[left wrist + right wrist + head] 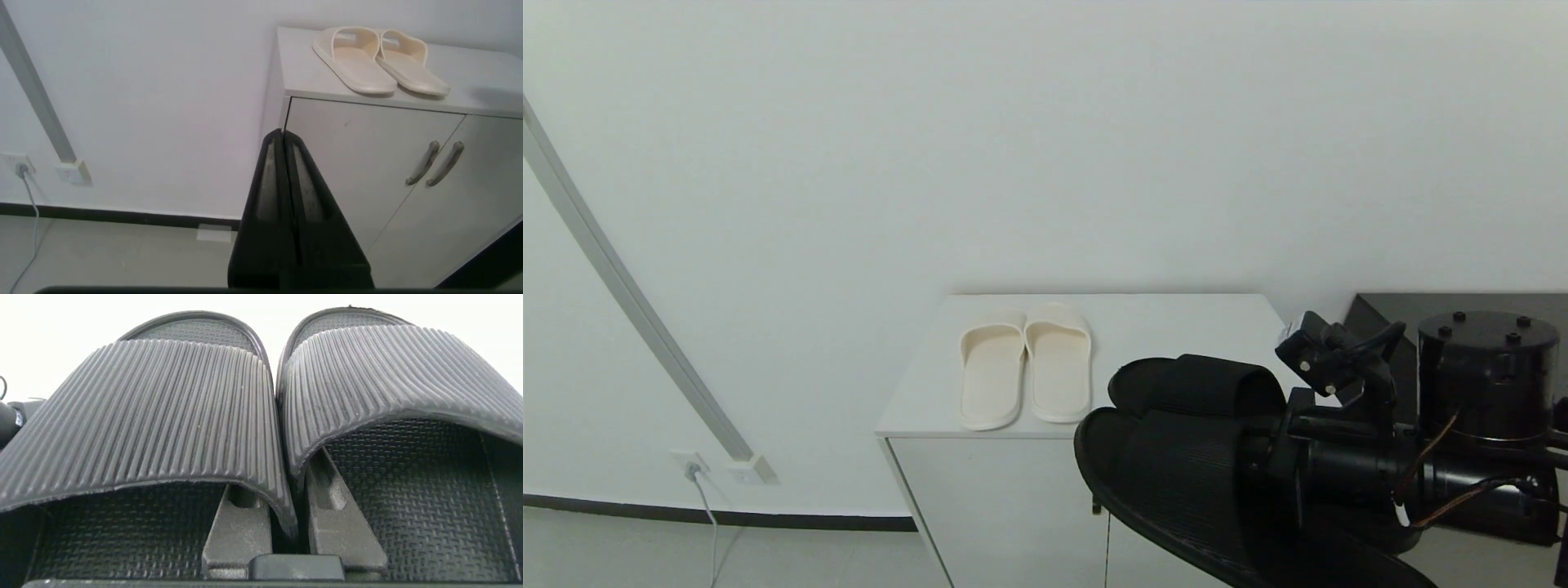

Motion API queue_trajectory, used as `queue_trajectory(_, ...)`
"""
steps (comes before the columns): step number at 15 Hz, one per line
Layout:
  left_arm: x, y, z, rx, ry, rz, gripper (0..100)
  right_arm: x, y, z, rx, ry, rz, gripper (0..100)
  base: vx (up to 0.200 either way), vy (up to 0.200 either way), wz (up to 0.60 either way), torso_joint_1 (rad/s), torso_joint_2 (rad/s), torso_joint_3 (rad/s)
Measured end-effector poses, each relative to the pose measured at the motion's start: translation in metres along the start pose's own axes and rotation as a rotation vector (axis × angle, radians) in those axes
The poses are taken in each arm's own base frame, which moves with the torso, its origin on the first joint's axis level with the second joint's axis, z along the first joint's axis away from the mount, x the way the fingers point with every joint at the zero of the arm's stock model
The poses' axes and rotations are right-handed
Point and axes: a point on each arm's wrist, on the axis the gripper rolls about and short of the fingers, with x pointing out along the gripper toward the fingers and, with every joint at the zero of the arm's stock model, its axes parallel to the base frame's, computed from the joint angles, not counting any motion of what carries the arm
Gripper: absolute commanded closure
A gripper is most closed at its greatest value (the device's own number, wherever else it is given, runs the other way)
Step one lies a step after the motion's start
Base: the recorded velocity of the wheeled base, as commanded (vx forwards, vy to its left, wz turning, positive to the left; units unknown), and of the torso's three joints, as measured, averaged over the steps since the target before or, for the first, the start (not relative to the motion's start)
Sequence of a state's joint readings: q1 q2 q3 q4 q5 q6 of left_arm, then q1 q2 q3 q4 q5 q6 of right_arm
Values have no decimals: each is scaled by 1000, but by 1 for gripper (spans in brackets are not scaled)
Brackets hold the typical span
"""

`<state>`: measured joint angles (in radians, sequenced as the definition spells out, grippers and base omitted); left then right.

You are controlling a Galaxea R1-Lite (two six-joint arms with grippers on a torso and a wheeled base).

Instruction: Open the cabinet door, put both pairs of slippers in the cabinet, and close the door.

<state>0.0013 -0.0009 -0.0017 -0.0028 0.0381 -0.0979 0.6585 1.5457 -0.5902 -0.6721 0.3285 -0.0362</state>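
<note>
The black slippers (1176, 457) lie nearest, side by side, sole-down and tilted, in the grip of the right hand (286, 510). They sit in front of the right part of the cabinet (996, 506), level with its top edge. From the head view I cannot tell whether the far one touches the top.

The right wrist view gives what the head view hides. One finger lies inside each slipper under the ribbed strap, and the two adjoining inner walls seem to be pinched between them.

The left wrist view shows the left hand (283, 143) with its two black fingers pressed together and holding nothing, off the cabinet's left front corner. It also shows both cabinet doors shut, with the paired handles (437, 162) close together at the middle seam.

The cream slippers (992, 371) rest on the left half of the cabinet top, touching each other, heels towards the front edge.

The cabinet is white and stands against a plain white wall (1045, 147). A grey conduit (621, 286) runs slantwise down the wall to a socket (690, 465), and a cable (712, 523) drops from there to the pale floor (727, 555). A dark skirting strip (768, 517) runs along the foot of the wall.
</note>
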Motion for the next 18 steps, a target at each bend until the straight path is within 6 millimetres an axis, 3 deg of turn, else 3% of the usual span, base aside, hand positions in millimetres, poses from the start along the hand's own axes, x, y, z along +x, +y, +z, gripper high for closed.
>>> queue_trajectory(3, 0, 0, 0, 0, 0, 0, 100, -1, 0, -1, -1, 2, 0, 100, -200, 0, 0, 1, -1, 1)
queue_trajectory(18, 0, 0, 0, 3, -1, 3, 100, 2, 0, -6, 3, 24, -7, 100, 0, 0, 0, -19, 44, 24)
